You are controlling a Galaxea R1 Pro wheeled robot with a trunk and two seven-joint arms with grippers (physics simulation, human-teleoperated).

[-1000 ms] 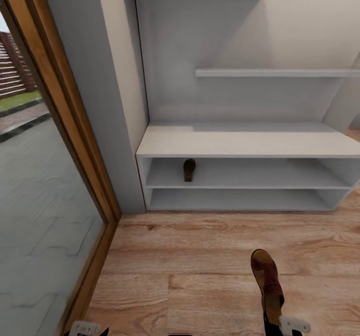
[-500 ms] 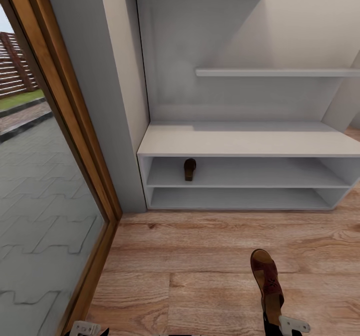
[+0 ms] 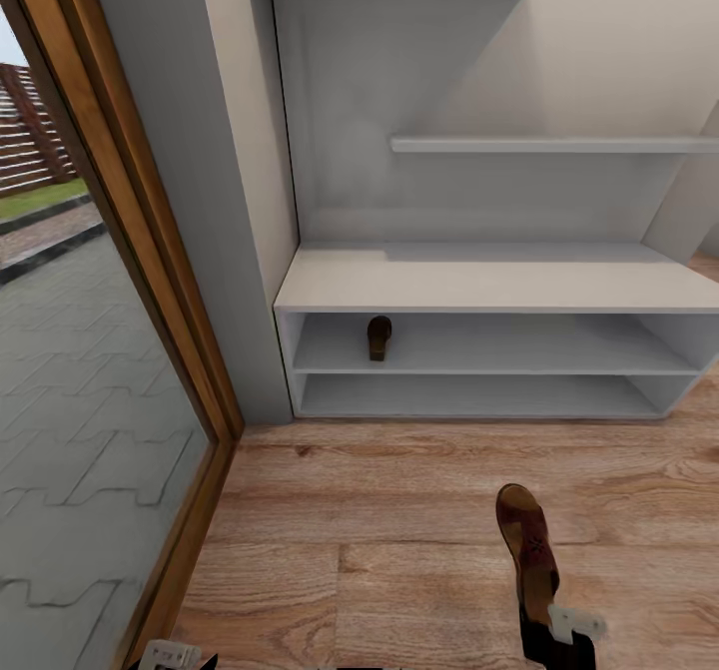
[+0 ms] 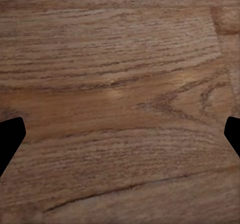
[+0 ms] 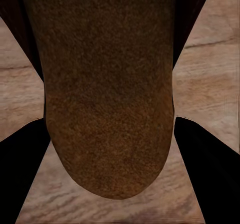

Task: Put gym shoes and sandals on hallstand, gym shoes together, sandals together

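The sandal (image 3: 528, 553) sits clamped at its heel between my right gripper's (image 5: 110, 149) fingers above the floor (image 3: 399, 510) before the hallstand (image 3: 496, 293), where its mate (image 3: 378, 337) rests on the upper tier, while my left gripper (image 4: 120, 134) hangs spread, holding nothing.

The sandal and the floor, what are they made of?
The sandal held in the right gripper looks like brown leather: its footbed has a matte, grainy, suede-like texture. The floor looks like light brown wood planks or laminate, with streaky grain and plank seams; which one is unclear.
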